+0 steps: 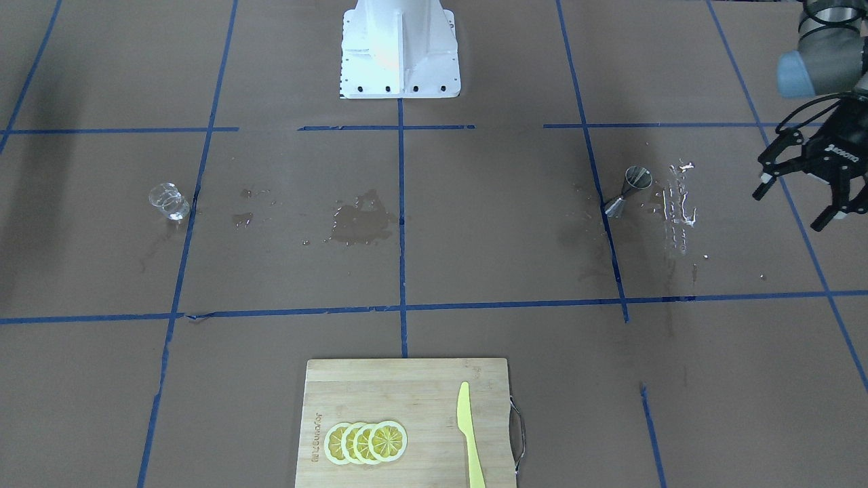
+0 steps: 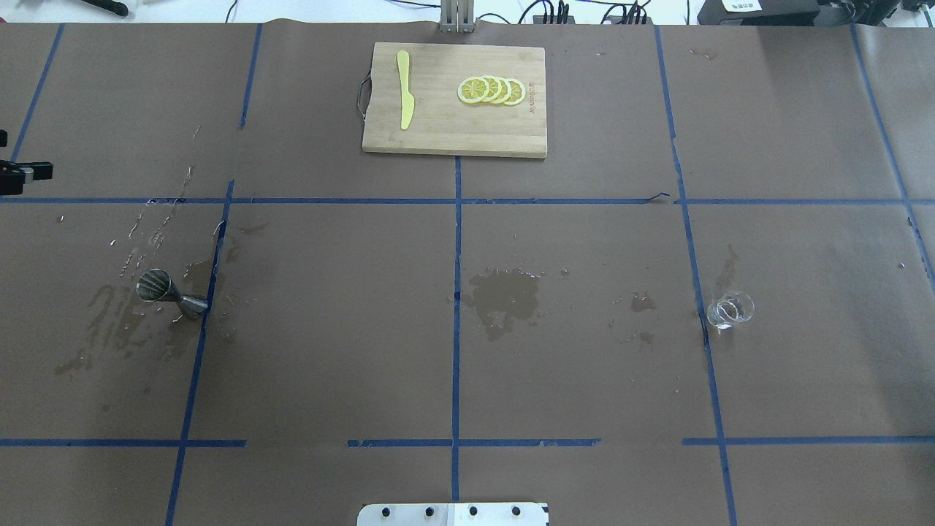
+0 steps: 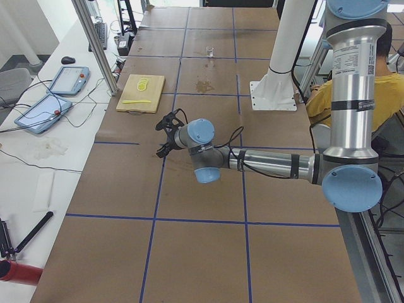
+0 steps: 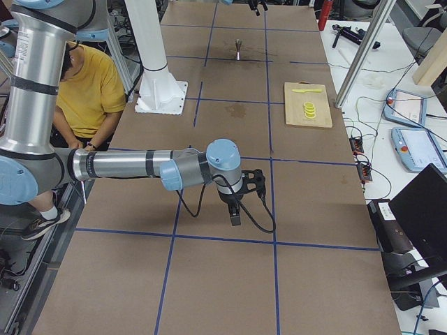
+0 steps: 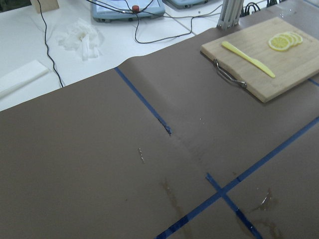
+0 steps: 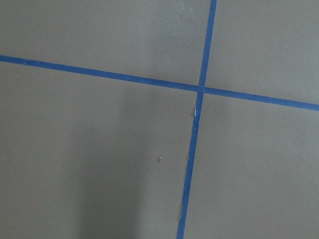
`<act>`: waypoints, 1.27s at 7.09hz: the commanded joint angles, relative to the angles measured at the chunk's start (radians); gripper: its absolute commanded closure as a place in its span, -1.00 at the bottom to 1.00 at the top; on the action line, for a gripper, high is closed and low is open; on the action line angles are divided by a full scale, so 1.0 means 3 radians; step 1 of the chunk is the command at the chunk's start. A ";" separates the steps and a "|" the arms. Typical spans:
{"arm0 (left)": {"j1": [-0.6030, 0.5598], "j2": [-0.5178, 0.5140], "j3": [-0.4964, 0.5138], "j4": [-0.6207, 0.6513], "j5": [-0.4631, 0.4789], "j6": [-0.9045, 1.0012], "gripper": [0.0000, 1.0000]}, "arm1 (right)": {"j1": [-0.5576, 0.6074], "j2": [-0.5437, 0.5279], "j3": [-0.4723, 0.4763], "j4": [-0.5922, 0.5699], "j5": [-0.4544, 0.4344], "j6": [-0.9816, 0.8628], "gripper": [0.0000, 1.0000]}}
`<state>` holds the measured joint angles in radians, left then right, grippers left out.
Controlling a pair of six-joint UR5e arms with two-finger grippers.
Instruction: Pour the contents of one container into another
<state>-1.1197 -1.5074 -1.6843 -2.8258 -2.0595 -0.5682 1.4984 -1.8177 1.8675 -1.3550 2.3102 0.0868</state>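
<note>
The left pincer [image 1: 791,207] hung open near the small steel hourglass-shaped jigger [image 1: 630,192], which a skewed grab might have toppled.

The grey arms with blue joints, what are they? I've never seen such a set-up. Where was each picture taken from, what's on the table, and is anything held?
They are two robot arms, each ending in a two-finger gripper. Four pictures come from fixed cameras: one facing the robot, one behind and above it, one at each table end. Two come from cameras on the wrists, looking down at the table. On the brown paper stand a jigger and, far off, a glass, with wet patches between. A board carries a yellow knife and lemon slices. The left gripper hangs open and empty, off to one side of the jigger. The right gripper shows only from the side: nothing seen in it, and it is open.
</note>
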 commanded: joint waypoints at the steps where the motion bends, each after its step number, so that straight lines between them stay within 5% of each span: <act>1: 0.0737 0.0049 -0.0371 -0.0081 0.0965 -0.0609 -1.00 | 0.0006 -0.0041 0.0008 0.0012 0.0005 -0.0003 -1.00; 5: 0.1914 0.0417 -0.0455 -0.0510 0.2989 -0.0867 -1.00 | 0.0088 -0.0087 0.0028 0.0058 0.0010 0.0002 -1.00; 9: 0.2738 0.0423 -0.0302 -0.0511 0.4138 -0.1168 -1.00 | 0.0149 -0.0103 0.0023 0.0058 0.0015 0.0002 -1.00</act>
<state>-0.3685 -1.3812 -1.7955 -2.9785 -0.9067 -0.8826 1.5389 -1.8478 1.8751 -1.3377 2.3147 0.0874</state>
